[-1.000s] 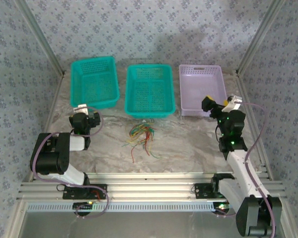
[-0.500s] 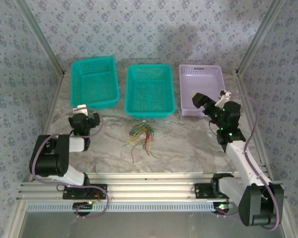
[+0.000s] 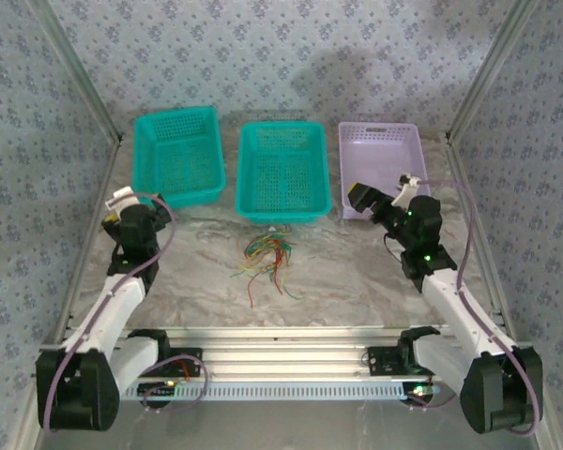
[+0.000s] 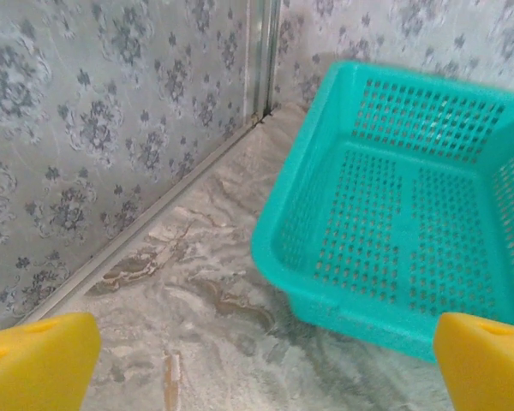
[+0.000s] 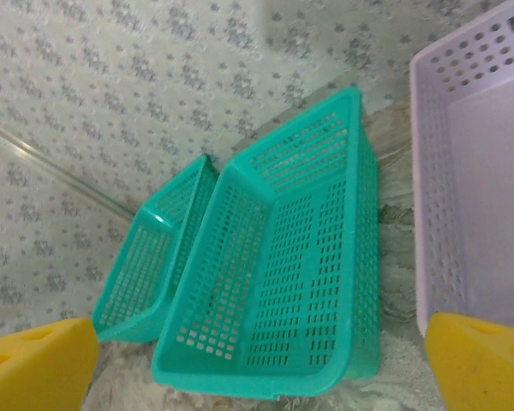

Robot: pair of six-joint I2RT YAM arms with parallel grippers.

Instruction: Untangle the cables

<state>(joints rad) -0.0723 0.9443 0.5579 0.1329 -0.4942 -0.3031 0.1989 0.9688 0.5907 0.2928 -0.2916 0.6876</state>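
Both arms have swung out, jaws wide and empty — left gripper (image 3: 115,214) at 9 o'clock, right gripper (image 3: 358,197) at 2 o'clock of the cables (image 3: 267,255), untouched on the table (image 3: 357,277) — so the reaching only begins.

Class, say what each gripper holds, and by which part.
Nothing: the left gripper and right gripper are open and empty; the cables lie on the table.

The cables (image 3: 267,253), heaped just before the middle teal basket (image 3: 283,173), look too small to trace; the lilac basket (image 5: 480,197) beside it is wholly in frame.
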